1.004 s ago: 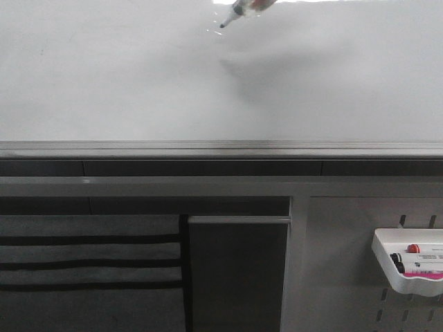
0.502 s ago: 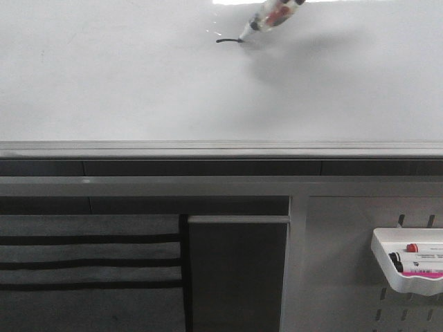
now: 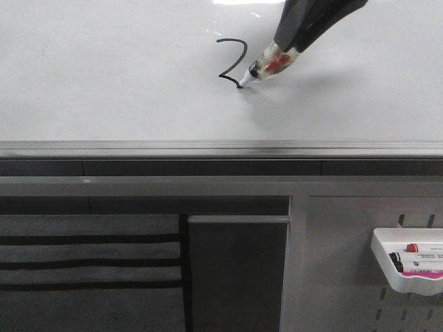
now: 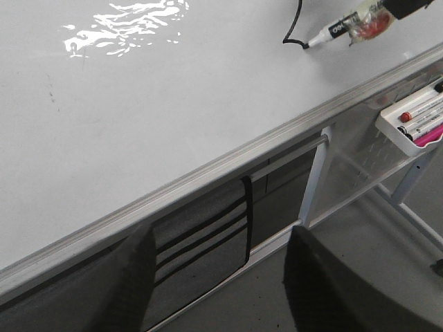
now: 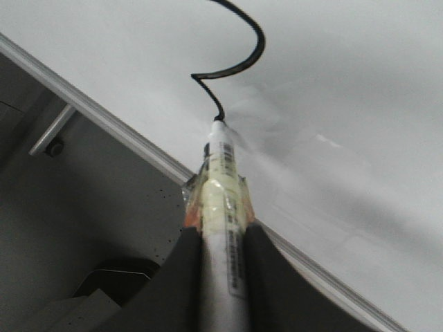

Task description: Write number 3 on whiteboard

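The whiteboard (image 3: 104, 83) is large, glossy and white, with a grey rail (image 3: 208, 149) on its lower edge. The number 3 (image 3: 235, 59) is a thin black line: an upper bow and a short kink below it. It also shows in the right wrist view (image 5: 242, 62) and the left wrist view (image 4: 292, 33). My right gripper (image 5: 221, 259) is shut on a white marker (image 3: 270, 66), whose tip touches the end of the line. The marker also shows in the right wrist view (image 5: 223, 194). My left gripper (image 4: 221, 277) is open and empty, below the board's rail and far from the line.
A white tray (image 3: 408, 266) with several markers hangs on a grey perforated panel at the lower right; it also shows in the left wrist view (image 4: 415, 121). A grey cloth with black stripes (image 3: 90, 263) and a dark panel (image 3: 239, 277) sit under the rail.
My right gripper has come down the board with the marker. The line grew from nothing, to a short dash, to an upper bow with a kink.
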You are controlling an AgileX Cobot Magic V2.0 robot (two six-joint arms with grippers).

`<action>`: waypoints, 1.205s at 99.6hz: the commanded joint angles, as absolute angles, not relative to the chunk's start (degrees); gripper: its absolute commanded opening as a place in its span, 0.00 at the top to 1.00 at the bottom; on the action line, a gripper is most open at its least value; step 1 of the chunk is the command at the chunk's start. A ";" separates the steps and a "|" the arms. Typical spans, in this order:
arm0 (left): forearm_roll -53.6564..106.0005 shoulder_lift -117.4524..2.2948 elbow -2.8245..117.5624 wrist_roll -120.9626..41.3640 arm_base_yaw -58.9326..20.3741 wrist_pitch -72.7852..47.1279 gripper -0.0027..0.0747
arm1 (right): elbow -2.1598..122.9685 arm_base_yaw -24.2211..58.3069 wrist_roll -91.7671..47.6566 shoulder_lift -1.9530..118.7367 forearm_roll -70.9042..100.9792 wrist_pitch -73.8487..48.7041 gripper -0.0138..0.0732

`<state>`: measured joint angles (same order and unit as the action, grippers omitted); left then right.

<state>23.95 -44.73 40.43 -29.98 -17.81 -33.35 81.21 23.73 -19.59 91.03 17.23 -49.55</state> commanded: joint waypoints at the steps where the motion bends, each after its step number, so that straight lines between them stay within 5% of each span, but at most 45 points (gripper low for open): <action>1: 25.52 -44.86 42.01 -29.61 -17.55 -29.87 0.47 | 80.28 26.34 -19.84 90.21 17.13 -38.36 0.82; 21: 25.52 -44.86 42.01 -29.61 -17.55 -29.87 0.47 | 82.57 28.19 -23.87 87.50 18.84 -43.77 0.82; 47: 25.52 -44.86 42.01 -29.61 -17.55 -29.87 0.47 | 65.58 31.08 -49.02 70.74 39.00 -38.95 0.82; 120: 25.52 -44.86 42.01 -29.61 -17.55 -29.87 0.47 | 55.60 31.18 -62.16 60.20 38.92 -48.07 0.82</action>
<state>23.95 -44.88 40.43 -29.98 -17.81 -33.35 54.20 31.13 -57.96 61.40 36.88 -50.30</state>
